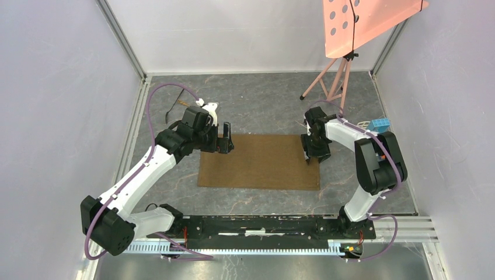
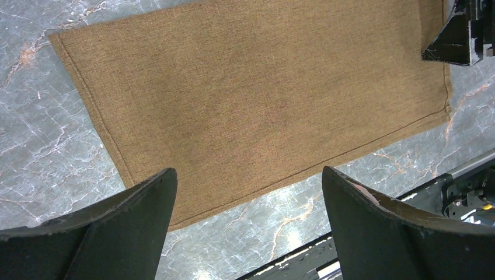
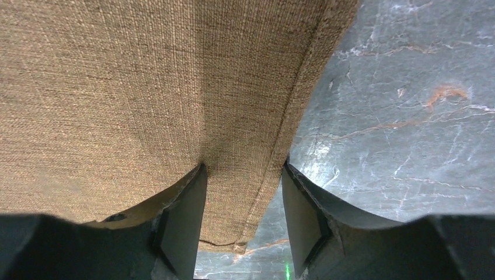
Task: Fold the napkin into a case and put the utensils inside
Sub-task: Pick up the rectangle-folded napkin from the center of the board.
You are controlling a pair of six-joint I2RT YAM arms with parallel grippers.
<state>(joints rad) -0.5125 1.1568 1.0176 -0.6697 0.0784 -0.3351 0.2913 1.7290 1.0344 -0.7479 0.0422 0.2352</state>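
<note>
The brown napkin point(image 1: 260, 161) lies flat on the marble table as a wide rectangle. My left gripper point(image 1: 225, 143) hovers at its far left corner, jaws wide open and empty; in the left wrist view the gripper point(image 2: 248, 170) frames the napkin point(image 2: 257, 93) and its hem. My right gripper point(image 1: 315, 153) is down at the napkin's right edge. In the right wrist view the gripper point(image 3: 244, 165) is open and straddles the hem: one finger rests on the napkin point(image 3: 134, 87), the other on bare table. A thin black utensil point(image 1: 173, 109) lies far left, behind the left arm.
A blue block point(image 1: 379, 124) sits by the right wall, beyond the right arm. A pink tripod stand point(image 1: 335, 81) carrying a pink perforated board point(image 1: 362, 23) stands at the back right. The black base rail point(image 1: 262, 224) runs along the near edge.
</note>
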